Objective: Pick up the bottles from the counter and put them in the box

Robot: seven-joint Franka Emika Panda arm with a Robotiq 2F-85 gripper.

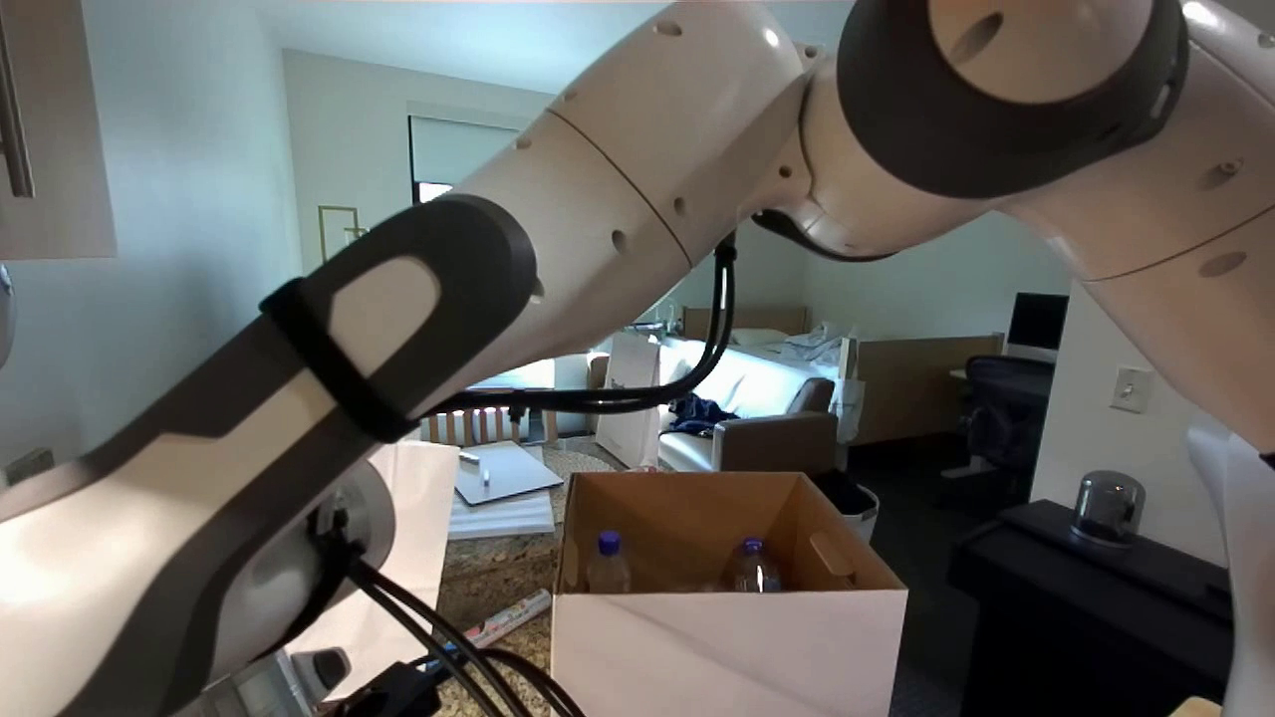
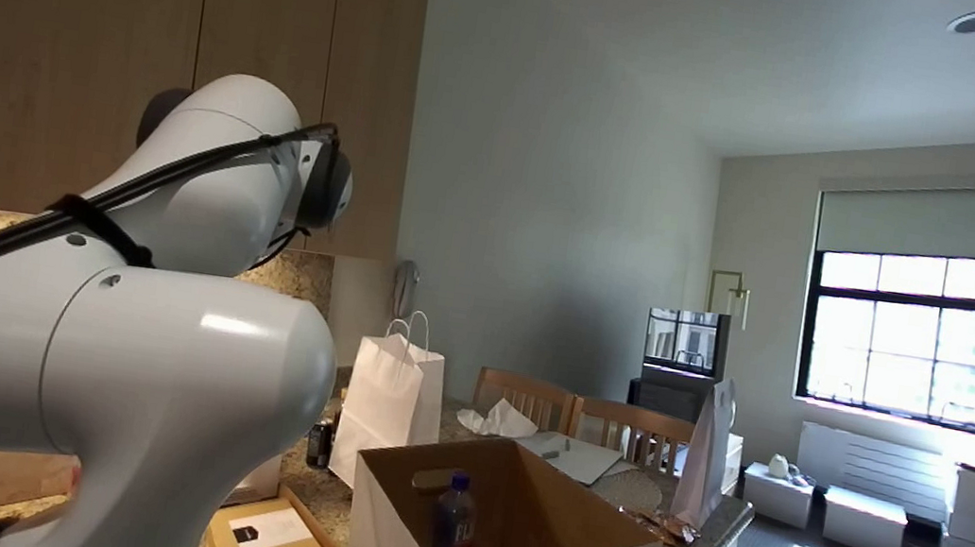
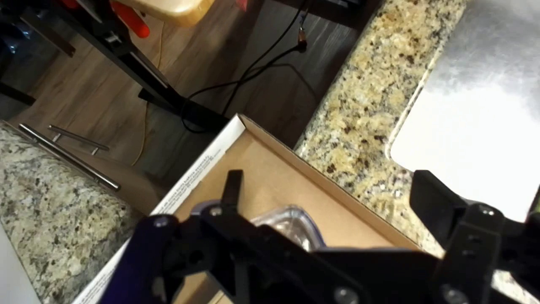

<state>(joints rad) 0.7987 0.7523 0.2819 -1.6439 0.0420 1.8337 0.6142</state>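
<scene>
Daylight washes the pale walls (image 2: 579,162) beyond a speckled stone table (image 1: 488,583), and a big cardboard box (image 1: 727,652) draws my eye. Left of the box, in an exterior view, the robot arm (image 1: 189,498) slopes downward. The wrist view shows its claw (image 3: 328,177) unclenched, fingers (image 3: 233,185) spread wide, above a shallow cardboard tray (image 3: 270,169). Something clear (image 3: 291,223) lies under the claw, half hidden; I can't tell whether it's a bottle. Just left of the box, a white paper bag (image 2: 393,403) stands upright. Inside the box sit one blue-capped bottle (image 1: 610,570) near the left wall and a second bottle (image 1: 754,570) farther right, both well apart from the claw. Right of the box, a window (image 2: 918,334) glows.
</scene>
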